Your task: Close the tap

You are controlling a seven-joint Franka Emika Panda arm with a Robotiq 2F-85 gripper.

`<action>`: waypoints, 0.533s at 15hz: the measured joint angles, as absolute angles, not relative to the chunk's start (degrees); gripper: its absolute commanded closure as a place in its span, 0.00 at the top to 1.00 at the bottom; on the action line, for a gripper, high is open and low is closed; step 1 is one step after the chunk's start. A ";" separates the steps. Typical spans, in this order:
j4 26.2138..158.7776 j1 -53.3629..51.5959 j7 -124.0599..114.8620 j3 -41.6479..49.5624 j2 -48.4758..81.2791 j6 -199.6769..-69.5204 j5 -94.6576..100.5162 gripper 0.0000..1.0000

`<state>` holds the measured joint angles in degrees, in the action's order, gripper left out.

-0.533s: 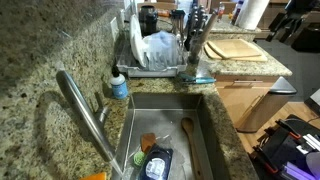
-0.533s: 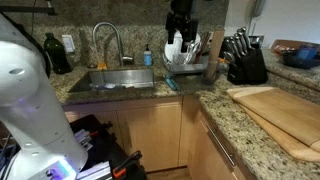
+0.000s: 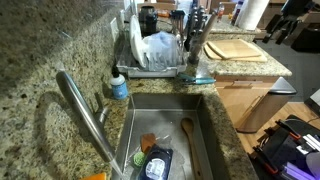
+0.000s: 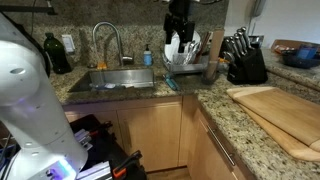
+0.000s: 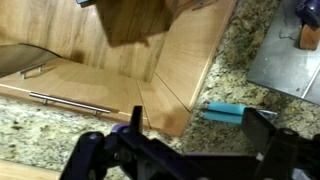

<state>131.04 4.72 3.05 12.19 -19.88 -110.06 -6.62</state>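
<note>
The tap is a slender arched silver faucet behind the sink; it shows in both exterior views (image 3: 85, 115) (image 4: 108, 38), with its small lever (image 4: 127, 61) at the base. My gripper (image 4: 178, 42) hangs in front of the counter, to the right of the tap and well apart from it. It also shows in an exterior view (image 3: 194, 30). In the wrist view the gripper (image 5: 198, 128) is open and empty, over the granite counter edge and a blue handle (image 5: 226, 111). The tap is out of the wrist view.
A blue soap bottle (image 3: 118, 85) (image 4: 147, 55) stands between tap and dish rack (image 3: 150, 68). The sink (image 3: 208, 125) holds a wooden spoon (image 3: 188, 133) and other items. A knife block (image 4: 243, 62) and cutting boards (image 4: 280, 110) (image 3: 235, 48) sit on the counter.
My gripper has shifted slightly in front of the counter. The tap and the other things have not moved.
</note>
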 measured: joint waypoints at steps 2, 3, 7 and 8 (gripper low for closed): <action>131.74 1.99 3.32 8.87 -18.19 -113.96 -11.18 1.00; 132.14 0.19 3.40 6.60 -17.62 -116.04 -11.98 1.00; 132.91 -6.94 2.67 -3.23 -17.06 -121.27 -12.07 1.00; 132.91 -8.79 2.43 -5.63 -16.97 -122.16 -12.04 1.00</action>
